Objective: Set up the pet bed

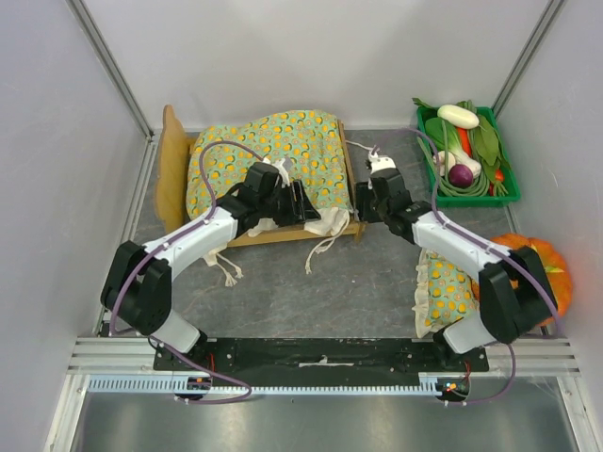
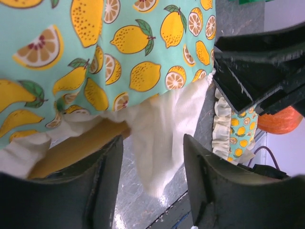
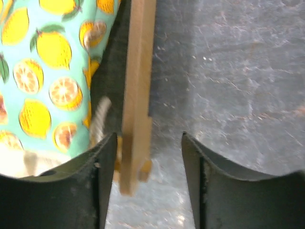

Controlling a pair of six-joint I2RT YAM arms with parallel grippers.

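Wood rail of the pet bed (image 3: 137, 86) sits off-centre between the half-open fingers of the right gripper (image 3: 148, 138), ungripped. Same for left gripper (image 2: 152, 143): half-open, empty, with the blanket (image 2: 119, 57) ruffle hanging just past its fingertips. Risk: closing snags fabric and drags the bed.

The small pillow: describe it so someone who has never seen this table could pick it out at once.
Find the orange pumpkin at the right side of the table. Just left of it, partly under the right arm, lies the small pillow. It shares the lemon print of the blanket on the pet bed, but is far smaller and off the bed.
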